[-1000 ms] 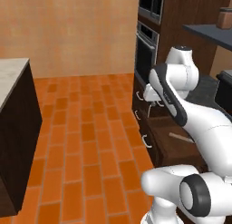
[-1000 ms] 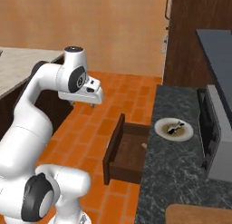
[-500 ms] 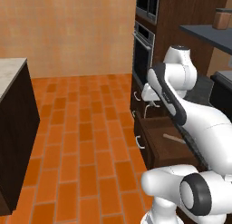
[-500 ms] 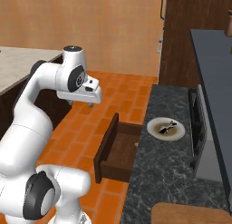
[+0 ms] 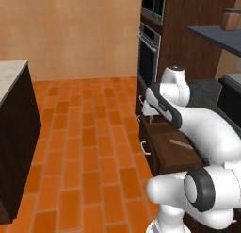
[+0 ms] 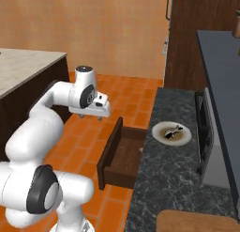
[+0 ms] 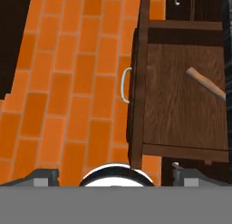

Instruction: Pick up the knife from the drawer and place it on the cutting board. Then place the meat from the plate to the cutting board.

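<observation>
Here: gripper (image 7: 113, 175) spread wide, empty | arm bent above drawer (image 7: 181, 105) | knife (image 7: 205, 83) inside

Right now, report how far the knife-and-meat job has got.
Done: the drawer stands open, the knife lying inside. In hand: nothing; the gripper hangs open above the floor beside the drawer front. Left: lift the knife onto the cutting board, then move the meat off the plate onto it.
</observation>
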Controlling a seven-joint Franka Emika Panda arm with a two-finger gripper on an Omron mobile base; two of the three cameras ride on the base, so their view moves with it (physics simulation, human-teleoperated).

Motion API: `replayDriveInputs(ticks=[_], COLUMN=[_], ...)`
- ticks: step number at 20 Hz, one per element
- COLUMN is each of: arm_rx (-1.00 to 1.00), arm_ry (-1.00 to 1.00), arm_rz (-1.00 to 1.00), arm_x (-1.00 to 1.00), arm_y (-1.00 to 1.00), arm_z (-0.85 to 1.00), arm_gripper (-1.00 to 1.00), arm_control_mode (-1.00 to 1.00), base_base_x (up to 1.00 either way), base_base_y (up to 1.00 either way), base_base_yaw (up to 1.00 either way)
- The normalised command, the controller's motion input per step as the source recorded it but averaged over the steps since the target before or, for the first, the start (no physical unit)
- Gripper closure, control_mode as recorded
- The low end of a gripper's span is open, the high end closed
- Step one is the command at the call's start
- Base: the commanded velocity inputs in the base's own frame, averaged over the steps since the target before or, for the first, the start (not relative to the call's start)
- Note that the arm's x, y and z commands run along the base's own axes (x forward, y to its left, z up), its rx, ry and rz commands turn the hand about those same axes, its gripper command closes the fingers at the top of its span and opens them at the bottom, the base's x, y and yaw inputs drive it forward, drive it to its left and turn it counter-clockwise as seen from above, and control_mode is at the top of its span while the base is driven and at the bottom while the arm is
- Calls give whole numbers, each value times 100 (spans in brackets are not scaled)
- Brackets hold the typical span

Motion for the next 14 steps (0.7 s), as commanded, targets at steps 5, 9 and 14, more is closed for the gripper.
replayDriveInputs(ticks=[5,9,14], arm_rx=[-3,-8,-6], arm_ry=[5,8,15], arm_rz=[3,8,4], arm_x=[34,55,40], arm_y=[-65,0,0], arm_z=[-100,-100,-91], arm_gripper=[-100,-100,-100], arm_control_mode=[-100,-100,-100], base_base_x=[0,0,0], base_base_y=[0,0,0], base_base_yaw=[0,0,0])
